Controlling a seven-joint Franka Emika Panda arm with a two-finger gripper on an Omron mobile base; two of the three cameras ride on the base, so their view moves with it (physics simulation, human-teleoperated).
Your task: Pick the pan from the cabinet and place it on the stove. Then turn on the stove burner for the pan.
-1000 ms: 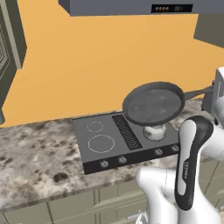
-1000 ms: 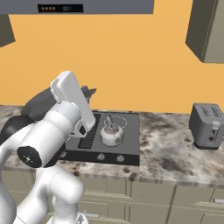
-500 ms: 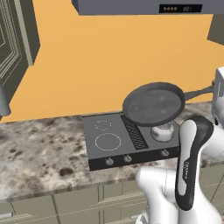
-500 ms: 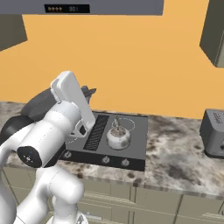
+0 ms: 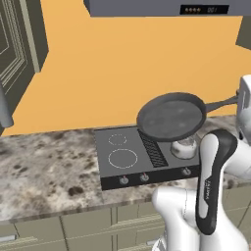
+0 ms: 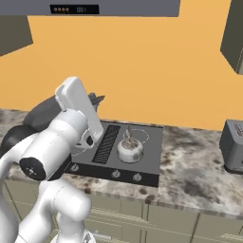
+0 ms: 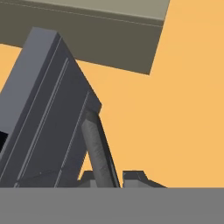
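The pan [image 5: 171,116] is up in the air over the stove [image 5: 147,157], its handle [image 7: 98,153] running straight out from between my gripper's [image 7: 114,177] fingertips, which I see clamped on it in the hand view. From the left base view the dish hangs tilted above the ribbed grille and the right-hand burners, clear of the glass. Well to the right of it on the cooktop sits a small silver kettle [image 6: 129,149]. Beyond the pan, away from my hand, the two white burner rings [image 5: 121,158] lie bare. The knobs [image 5: 144,177] line the near edge. The range hood [image 7: 48,127] looms past the handle in the hand view, and a toaster [image 6: 233,146] stands well off on the granite counter [image 5: 44,171].
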